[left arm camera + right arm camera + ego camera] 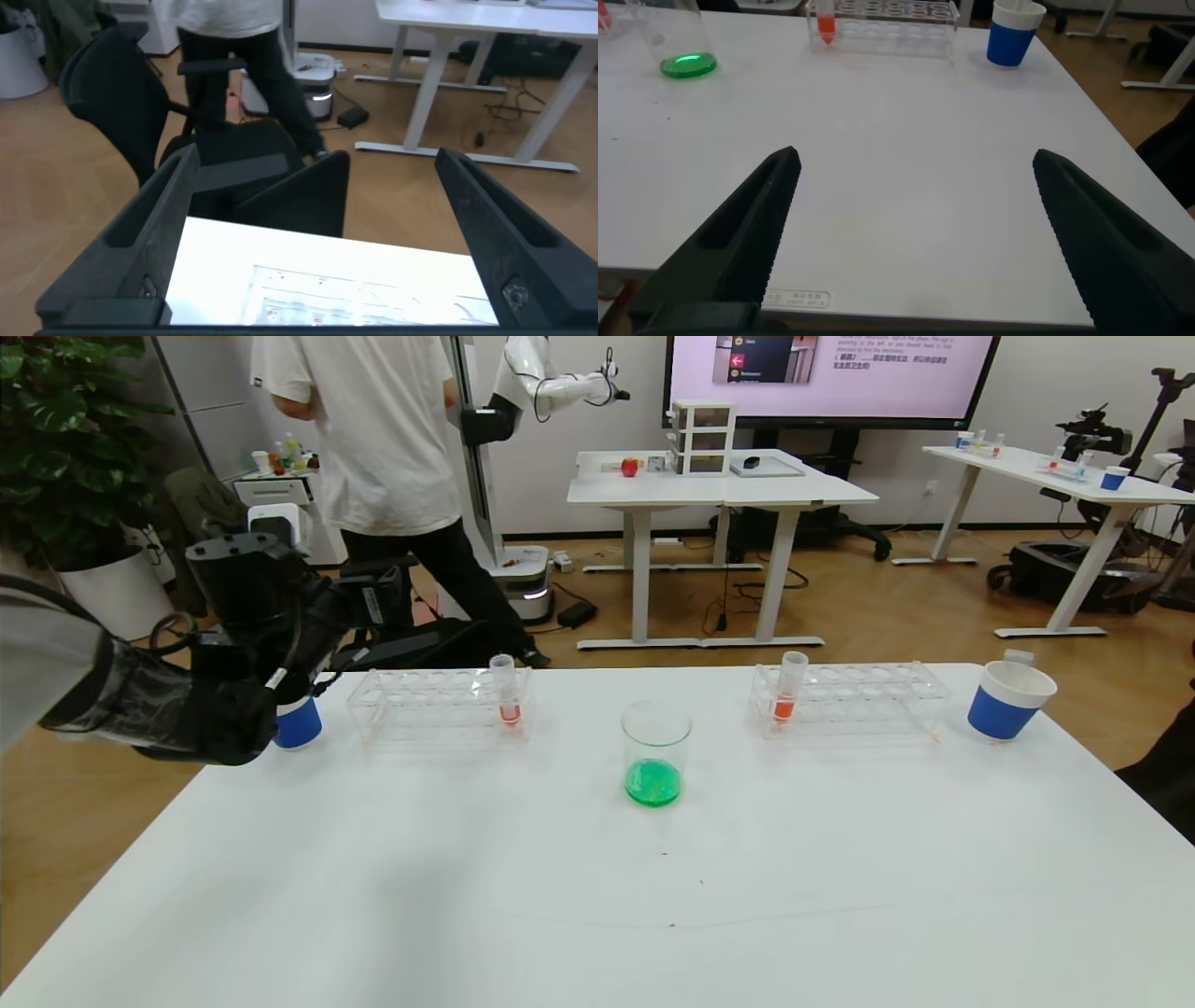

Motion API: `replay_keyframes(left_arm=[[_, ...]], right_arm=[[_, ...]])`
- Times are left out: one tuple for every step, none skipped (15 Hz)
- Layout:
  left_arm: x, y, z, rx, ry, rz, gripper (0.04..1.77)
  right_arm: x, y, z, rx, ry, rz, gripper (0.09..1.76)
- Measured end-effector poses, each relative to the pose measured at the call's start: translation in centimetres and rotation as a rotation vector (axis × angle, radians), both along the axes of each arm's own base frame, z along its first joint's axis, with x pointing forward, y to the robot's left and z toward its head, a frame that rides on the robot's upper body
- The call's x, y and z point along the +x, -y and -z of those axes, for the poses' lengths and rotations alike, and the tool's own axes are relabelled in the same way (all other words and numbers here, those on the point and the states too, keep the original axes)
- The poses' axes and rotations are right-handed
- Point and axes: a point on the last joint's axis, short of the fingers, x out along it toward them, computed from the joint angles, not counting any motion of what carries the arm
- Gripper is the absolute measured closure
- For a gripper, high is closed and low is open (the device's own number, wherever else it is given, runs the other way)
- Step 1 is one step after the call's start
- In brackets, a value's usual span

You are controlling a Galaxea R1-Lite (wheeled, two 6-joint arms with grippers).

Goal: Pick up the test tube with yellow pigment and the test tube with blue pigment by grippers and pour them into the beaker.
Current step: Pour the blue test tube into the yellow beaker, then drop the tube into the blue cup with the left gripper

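My left gripper [308, 243] is raised at the left rear corner of the white table [597, 896], fingers spread wide and holding nothing; the head view shows its black wrist just above and partly in front of a blue-and-white paper cup [299, 723]. Beyond that cup stands the left tube rack [439, 705], clear plastic, holding one tube of orange-red liquid [508, 695]. My right gripper [915, 233] hovers low over the near right part of the table, fingers likewise spread and empty; it does not appear in the head view. At table centre, between the two racks, stands the beaker [655, 753], upright, with a shallow layer of green liquid at its base. The right tube rack [850, 698] holds a second orange-red tube [787, 689], and a second paper cup [1008, 700] stands just beside that rack near the table's right edge. I can see no yellow or blue tube in either rack
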Motion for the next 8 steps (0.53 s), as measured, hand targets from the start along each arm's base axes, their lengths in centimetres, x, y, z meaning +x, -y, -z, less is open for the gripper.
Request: replay_keyframes(left_arm=[[-1.0, 0.6, -0.9, 0.002, 0.014, 0.019, 0.06], [-2.3, 0.9, -2.0, 0.008, 0.027, 0.03, 0.06], [-3.7, 1.0, -3.1, 0.012, 0.04, 0.038, 0.06], [-5.1, 1.0, -4.1, 0.015, 0.052, 0.042, 0.06], [-6.5, 0.9, -5.1, 0.025, 0.062, 0.042, 0.06], [-8.4, 0.7, -6.4, 0.043, 0.083, 0.042, 0.06], [-10.3, 0.5, -7.5, 0.064, 0.105, 0.037, 0.06], [-12.4, 0.1, -8.6, 0.086, 0.126, 0.028, 0.06]], right_arm=[[0.0, 0.0, 0.0, 0.0, 0.0, 0.0, 0.11], [0.0, 0.0, 0.0, 0.0, 0.0, 0.0, 0.11], [0.0, 0.0, 0.0, 0.0, 0.0, 0.0, 0.11], [0.0, 0.0, 0.0, 0.0, 0.0, 0.0, 0.11], [0.0, 0.0, 0.0, 0.0, -0.001, 0.0, 0.11], [0.0, 0.0, 0.0, 0.0, -0.001, 0.0, 0.11], [0.0, 0.0, 0.0, 0.0, 0.0, 0.0, 0.11], [0.0, 0.0, 0.0, 0.0, 0.0, 0.0, 0.11]])
